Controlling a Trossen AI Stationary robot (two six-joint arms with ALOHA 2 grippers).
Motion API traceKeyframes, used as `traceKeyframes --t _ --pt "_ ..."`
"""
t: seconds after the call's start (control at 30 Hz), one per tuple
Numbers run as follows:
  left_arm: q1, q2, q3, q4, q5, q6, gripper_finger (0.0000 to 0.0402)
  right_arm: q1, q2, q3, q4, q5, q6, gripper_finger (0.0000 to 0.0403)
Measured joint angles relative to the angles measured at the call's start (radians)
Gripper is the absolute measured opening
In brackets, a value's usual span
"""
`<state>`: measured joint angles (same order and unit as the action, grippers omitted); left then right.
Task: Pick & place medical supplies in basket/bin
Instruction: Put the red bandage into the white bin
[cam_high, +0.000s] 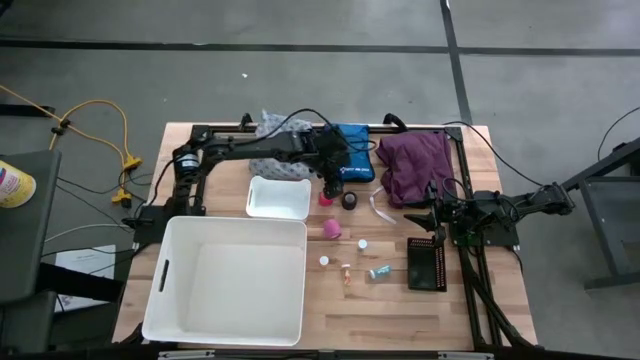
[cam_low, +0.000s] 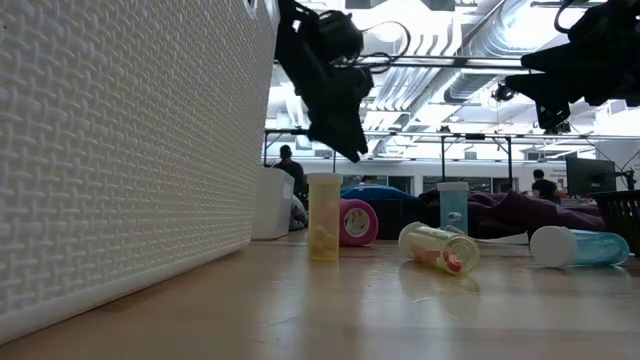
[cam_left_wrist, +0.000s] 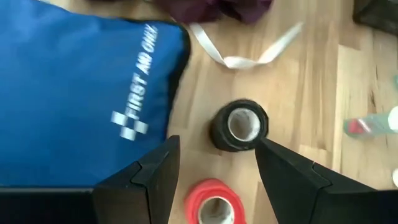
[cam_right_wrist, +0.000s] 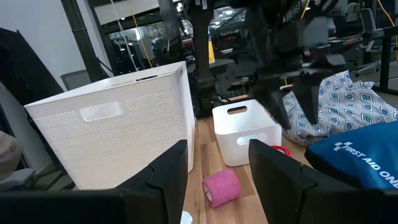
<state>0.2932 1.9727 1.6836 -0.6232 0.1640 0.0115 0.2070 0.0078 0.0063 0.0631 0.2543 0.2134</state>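
The left tool (cam_left_wrist: 214, 168) hangs part open and empty, its fingers flanking the black tape roll (cam_left_wrist: 239, 126) just ahead; a red roll (cam_left_wrist: 214, 202) lies between them. Both look light, stiff and rubbery: pinch across the rim. The right tool (cam_right_wrist: 217, 174), apart, grips nothing.

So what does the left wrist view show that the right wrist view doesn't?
Only the left wrist view shows the black tape roll framed between the left claw fingers, a white strip and the purple cloth. Only the right wrist view shows the large white bin, small white bin, pink tape roll and patterned cloth. Both show the blue first aid pouch.
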Motion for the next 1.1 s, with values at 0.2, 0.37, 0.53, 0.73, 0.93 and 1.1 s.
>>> traceKeyframes --t 0.2,0.37,0.53,0.73,0.93,1.1 --pt "-0.002 0.007 0.003 -0.041 0.010 0.022 0.0202 0.000 0.000 0.000 0.000 0.000 0.000 0.0158" --pt "-0.004 0.007 0.003 -0.112 0.011 0.034 0.0202 0.000 0.000 0.000 0.000 0.000 0.000 0.0158" --pt "-0.021 0.007 0.003 -0.163 -0.016 0.082 0.0202 0.000 0.000 0.000 0.000 0.000 0.000 0.0158" --pt "-0.059 0.007 0.003 -0.177 -0.039 0.141 0.0202 0.000 0.000 0.000 0.000 0.000 0.000 0.0158" --pt "-0.098 0.007 0.003 -0.178 -0.119 0.211 0.0202 0.000 0.000 0.000 0.000 0.000 0.000 0.0158" --pt "-0.111 0.019 0.003 -0.179 -0.123 0.222 0.0202 0.000 0.000 0.000 0.000 0.000 0.000 0.0158"
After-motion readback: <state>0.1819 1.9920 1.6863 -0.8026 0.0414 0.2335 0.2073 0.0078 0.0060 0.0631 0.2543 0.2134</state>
